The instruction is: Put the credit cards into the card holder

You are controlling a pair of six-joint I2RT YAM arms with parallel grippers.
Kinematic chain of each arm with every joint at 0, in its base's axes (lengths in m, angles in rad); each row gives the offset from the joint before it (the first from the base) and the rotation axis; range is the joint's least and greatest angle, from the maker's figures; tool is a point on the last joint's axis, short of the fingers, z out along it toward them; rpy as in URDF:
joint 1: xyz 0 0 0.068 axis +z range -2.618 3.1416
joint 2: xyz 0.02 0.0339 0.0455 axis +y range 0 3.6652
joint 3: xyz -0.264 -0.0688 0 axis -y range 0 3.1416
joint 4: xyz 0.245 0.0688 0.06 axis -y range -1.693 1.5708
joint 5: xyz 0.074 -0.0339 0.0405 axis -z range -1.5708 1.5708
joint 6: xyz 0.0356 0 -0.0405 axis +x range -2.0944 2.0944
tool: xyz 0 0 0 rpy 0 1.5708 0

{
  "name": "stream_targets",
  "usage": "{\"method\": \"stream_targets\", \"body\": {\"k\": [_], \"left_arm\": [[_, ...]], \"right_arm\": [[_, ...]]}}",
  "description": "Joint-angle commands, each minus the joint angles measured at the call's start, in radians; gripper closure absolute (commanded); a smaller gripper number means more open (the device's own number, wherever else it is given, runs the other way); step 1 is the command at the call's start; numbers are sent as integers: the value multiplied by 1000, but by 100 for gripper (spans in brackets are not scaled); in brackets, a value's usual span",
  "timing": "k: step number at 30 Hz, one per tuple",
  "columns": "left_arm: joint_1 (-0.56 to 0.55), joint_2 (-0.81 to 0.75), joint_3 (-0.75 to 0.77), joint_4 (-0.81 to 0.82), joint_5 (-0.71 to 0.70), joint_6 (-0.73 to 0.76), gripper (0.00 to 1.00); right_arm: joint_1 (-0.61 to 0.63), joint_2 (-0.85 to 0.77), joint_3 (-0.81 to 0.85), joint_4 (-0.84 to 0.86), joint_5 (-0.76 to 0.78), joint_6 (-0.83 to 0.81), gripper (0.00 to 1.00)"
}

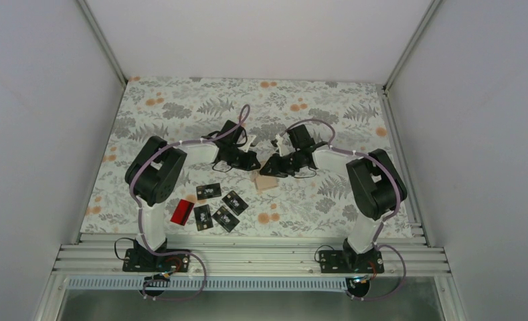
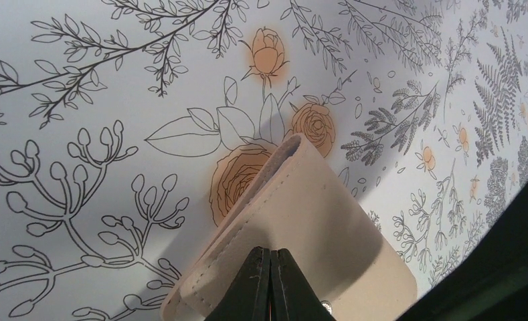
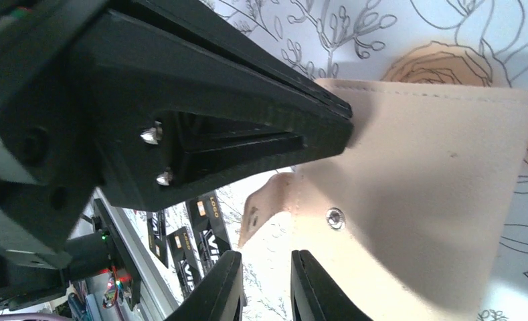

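The tan card holder (image 1: 267, 181) lies folded on the floral table between both arms. My left gripper (image 1: 250, 160) is shut, its tips (image 2: 270, 251) resting on the holder's top flap (image 2: 328, 221). It shows as a large black wedge in the right wrist view (image 3: 247, 114). My right gripper (image 3: 266, 257) is open and empty, just below the holder's snap tab (image 3: 257, 207) and snap stud (image 3: 334, 217). Several black credit cards (image 1: 208, 191) (image 1: 235, 202) (image 1: 203, 217) and one red card (image 1: 181, 211) lie on the table near the left arm. The holder's inside shows a little at the folded edge.
Black cards show at the lower left of the right wrist view (image 3: 207, 224). An aluminium rail (image 1: 247, 254) runs along the near table edge with the arm bases. White walls close in the sides and back.
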Motion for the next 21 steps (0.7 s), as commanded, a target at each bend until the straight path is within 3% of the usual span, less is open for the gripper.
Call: {"method": "stream_targets", "body": {"k": [1, 21], "left_arm": [[-10, 32, -33, -29, -102, 12, 98], [-22, 34, -32, -34, -111, 14, 98]], "right_arm": [[20, -30, 37, -25, 2, -6, 79], [57, 36, 87, -42, 62, 0, 80]]}}
